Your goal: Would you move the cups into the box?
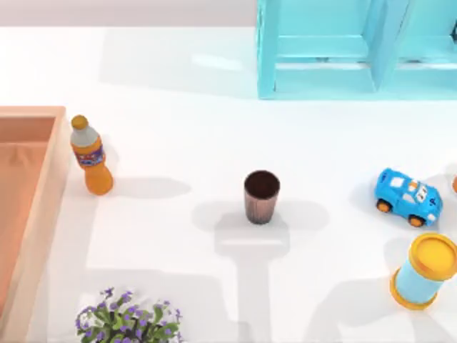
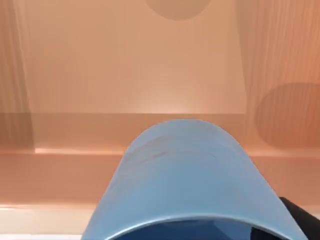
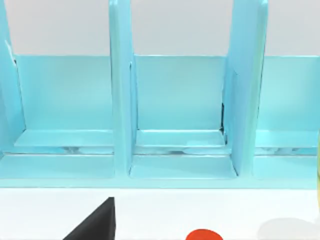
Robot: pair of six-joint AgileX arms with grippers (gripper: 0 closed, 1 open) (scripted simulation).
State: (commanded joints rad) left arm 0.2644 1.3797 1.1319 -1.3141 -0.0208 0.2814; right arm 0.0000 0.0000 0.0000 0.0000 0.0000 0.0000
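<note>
The dark brown ribbed cup (image 1: 261, 196) stands upright near the middle of the table, with nothing touching it. At the table's left edge sits the box (image 1: 44, 207), a light-wood crate with an orange-tan inside. In the left wrist view the light blue cup (image 2: 185, 170) hangs close to the camera above the box's floor (image 2: 135, 65). My left gripper (image 2: 195, 232) is shut on that cup, and one dark finger (image 2: 300, 220) shows beside it. A dark edge of my right gripper (image 3: 95, 225) points at the turquoise shelf.
An orange bottle (image 1: 91, 156) stands just right of the box's rim. A purple flower plant (image 1: 128, 321) is at the front left. A blue toy car (image 1: 408, 196) and a yellow-lidded blue cylinder (image 1: 425, 271) are at the right. The turquoise shelf frame (image 1: 321, 50) spans the back right.
</note>
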